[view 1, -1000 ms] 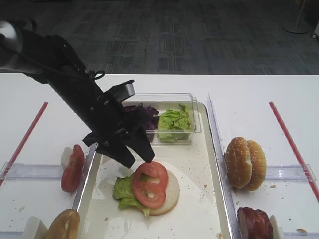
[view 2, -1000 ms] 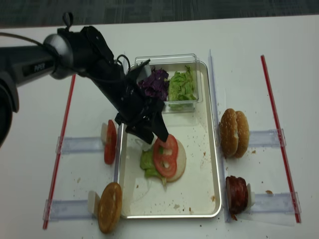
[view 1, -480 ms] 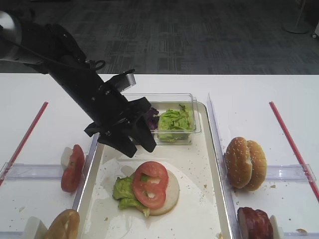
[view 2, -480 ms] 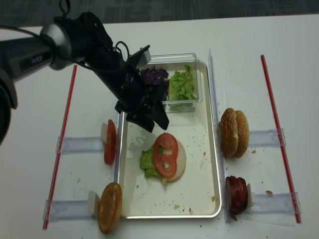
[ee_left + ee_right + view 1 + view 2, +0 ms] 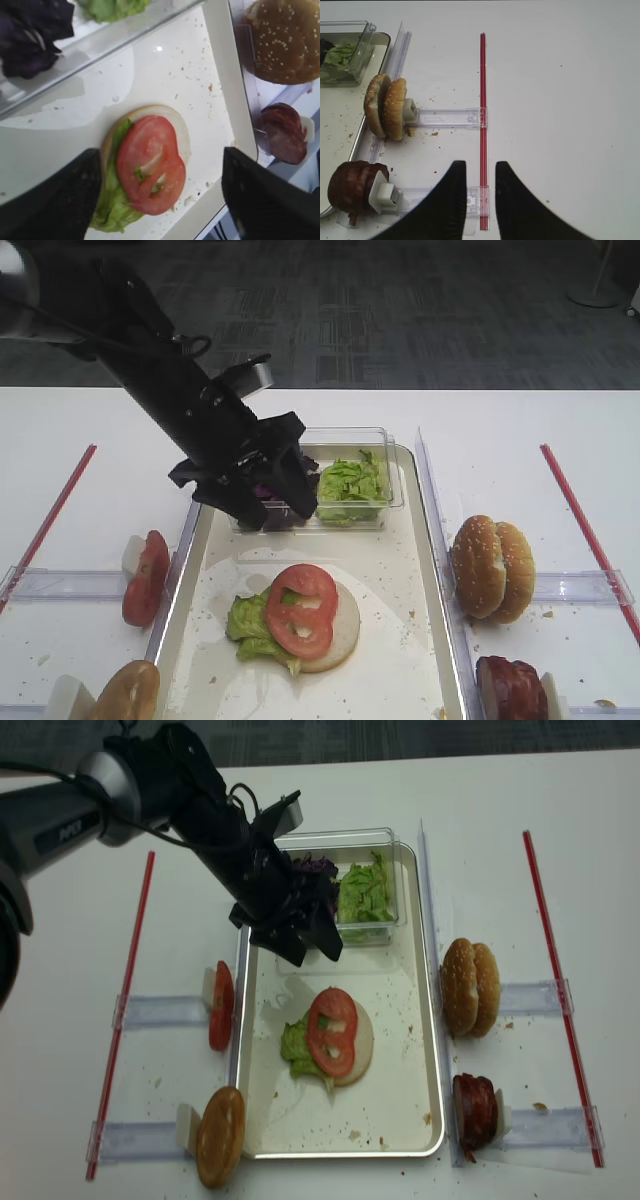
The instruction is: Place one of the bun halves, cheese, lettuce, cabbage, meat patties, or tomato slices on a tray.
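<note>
**Tomato slice on the stack, left gripper above it and open**

Where the tray (image 5: 425, 570) shows its middle, a tomato slice (image 5: 300, 608) lies flat on top: bright red, round, thin, seed holes through it with green showing in the gaps. Under it sits lettuce (image 5: 250, 628), crinkly light green, sticking out lower left, and under both a bun half (image 5: 345, 625) with its pale cream cut face up. Stack is in the lower centre of the first high view, on the tray floor among crumbs.

Left gripper (image 5: 270, 505) hangs just above and upper left of the slice, apart from it, not touching. Fingers spread wide, nothing between them; in the left wrist view the two dark fingers (image 5: 60, 200) frame the slice (image 5: 150, 170) at lower left and lower right of the frame. Gripper tips overlap the near wall of the clear tub (image 5: 385, 505), over the purple cabbage (image 5: 318, 868).

Right gripper (image 5: 480, 200) is at the bottom of its own view, over bare table by a red strip (image 5: 482, 110), jaws nearly together, holding nothing. Sesame bun halves (image 5: 385, 106) stand on edge at left of that view, a meat patty (image 5: 350, 192) below them.
</note>
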### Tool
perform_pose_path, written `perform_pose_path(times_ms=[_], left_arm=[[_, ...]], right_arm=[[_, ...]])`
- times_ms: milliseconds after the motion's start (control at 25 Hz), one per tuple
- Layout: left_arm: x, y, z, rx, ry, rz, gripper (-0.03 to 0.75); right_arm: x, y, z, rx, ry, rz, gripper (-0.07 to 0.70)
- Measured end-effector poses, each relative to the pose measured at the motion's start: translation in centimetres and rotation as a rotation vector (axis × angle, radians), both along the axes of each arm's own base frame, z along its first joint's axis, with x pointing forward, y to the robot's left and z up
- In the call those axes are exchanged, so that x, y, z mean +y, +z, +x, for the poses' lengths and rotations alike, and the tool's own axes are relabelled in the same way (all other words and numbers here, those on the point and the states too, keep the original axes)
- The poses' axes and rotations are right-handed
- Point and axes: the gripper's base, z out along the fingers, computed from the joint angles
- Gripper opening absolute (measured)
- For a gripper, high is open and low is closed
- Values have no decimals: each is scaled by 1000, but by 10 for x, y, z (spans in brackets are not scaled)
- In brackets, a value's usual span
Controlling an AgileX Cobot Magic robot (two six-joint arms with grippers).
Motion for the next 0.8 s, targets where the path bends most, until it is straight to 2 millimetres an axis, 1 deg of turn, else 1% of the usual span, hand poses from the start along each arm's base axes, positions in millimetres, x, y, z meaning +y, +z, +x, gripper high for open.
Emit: perform_pose_path(times_ms=[80,280,360,480,800], left_arm=[[2,10,4,-38,0,38,471],[15,30,14,-144,6,205,473],[21,34,17,-174,14,275,473],[29,36,21,-206,27,373,473],[49,34,27,-268,36,591,473]], right_arm=[[0,0,0,0,0,0,193],[0,0,0,0,0,0,193],[0,0,0,0,0,0,193],[0,0,0,0,0,0,193],[0,0,0,0,0,0,193]])
